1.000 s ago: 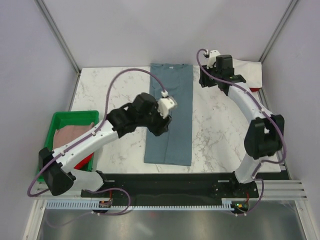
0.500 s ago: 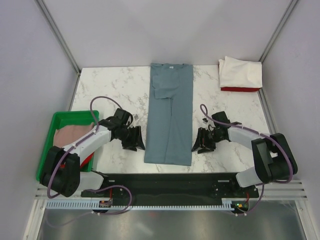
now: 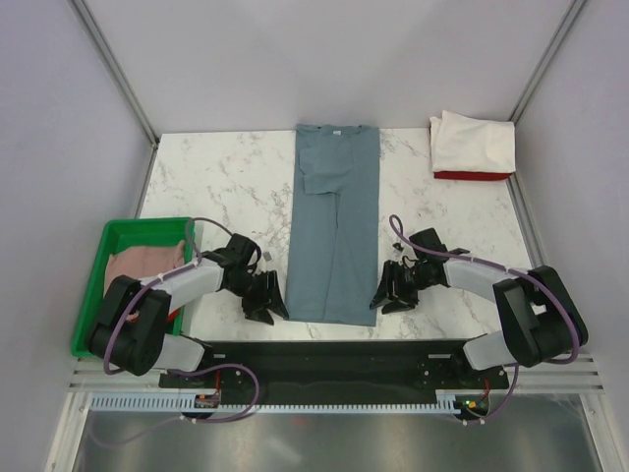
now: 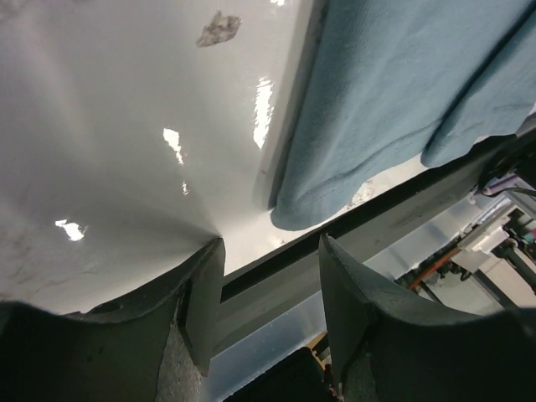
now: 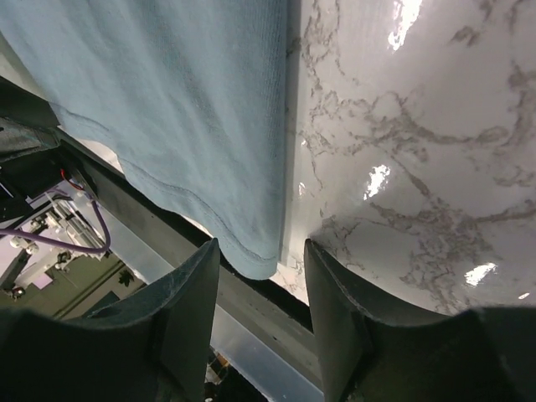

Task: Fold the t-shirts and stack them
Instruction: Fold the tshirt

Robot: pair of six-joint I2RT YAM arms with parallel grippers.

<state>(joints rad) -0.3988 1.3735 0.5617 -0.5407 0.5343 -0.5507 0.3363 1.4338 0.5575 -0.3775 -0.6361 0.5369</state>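
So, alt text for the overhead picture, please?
A slate blue-grey t-shirt, folded into a long strip, lies down the middle of a marble table, with the left gripper and right gripper beside its near corners. A white shirt sits on a red shirt at the far right; a green tray at left holds pink cloth.

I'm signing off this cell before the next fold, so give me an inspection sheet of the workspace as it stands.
Surface: white marble table, glossy.
Job's things: blue-grey shirt folded into a long strip down the middle; white shirt folded on a red shirt, far right corner; pink shirt in the green tray, left.
Clutter: nothing seen.
Grippers: left gripper open by the strip's near left corner; right gripper open by its near right corner; neither grips cloth.
Cables: a purple cable loops along each arm.
Surroundings: grey walls, metal frame posts.
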